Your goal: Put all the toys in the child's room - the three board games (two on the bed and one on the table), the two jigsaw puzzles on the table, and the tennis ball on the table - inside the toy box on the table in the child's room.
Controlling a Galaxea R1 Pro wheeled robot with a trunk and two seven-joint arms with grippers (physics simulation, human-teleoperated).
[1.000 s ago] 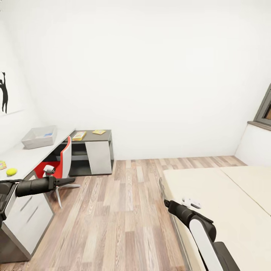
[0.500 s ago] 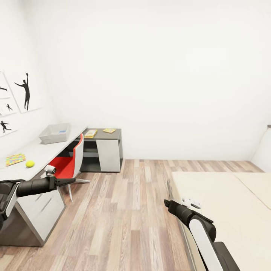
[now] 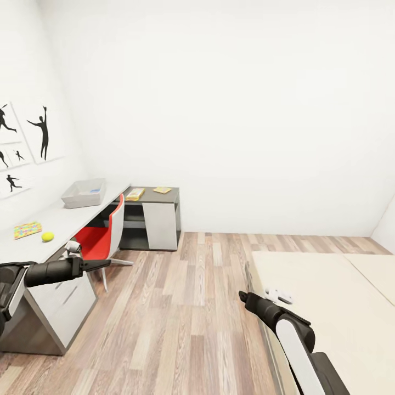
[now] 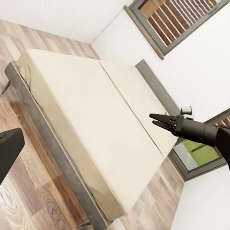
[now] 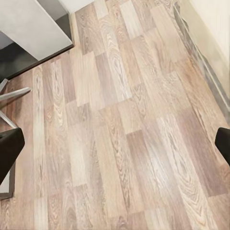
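Observation:
The table [image 3: 63, 222] stands along the left wall. On its light top sit the grey toy box [image 3: 83, 193], a mosaic jigsaw puzzle [image 3: 27, 230] and the tennis ball [image 3: 48, 236]. The lower dark wing holds a yellowish board game [image 3: 135, 193] and a thin yellow square [image 3: 162, 190], too small to identify. The beige bed [image 3: 329, 296] lies at the right, and its visible part is bare. My left gripper [image 3: 104, 264] hangs open beside the table's front edge, holding nothing. My right gripper [image 3: 242, 296] [image 4: 153, 120] is open over the floor by the bed's corner.
A red and white swivel chair [image 3: 101, 236] is tucked at the table, close to my left gripper. Black silhouette prints [image 3: 41, 131] hang on the left wall. Wood-plank floor [image 3: 186, 307] runs between table and bed. A grey-framed window [image 4: 167, 21] is beyond the bed.
The head view has swung left, bringing more of the left wall and the prints into view. Both arms hold the same pose relative to the robot.

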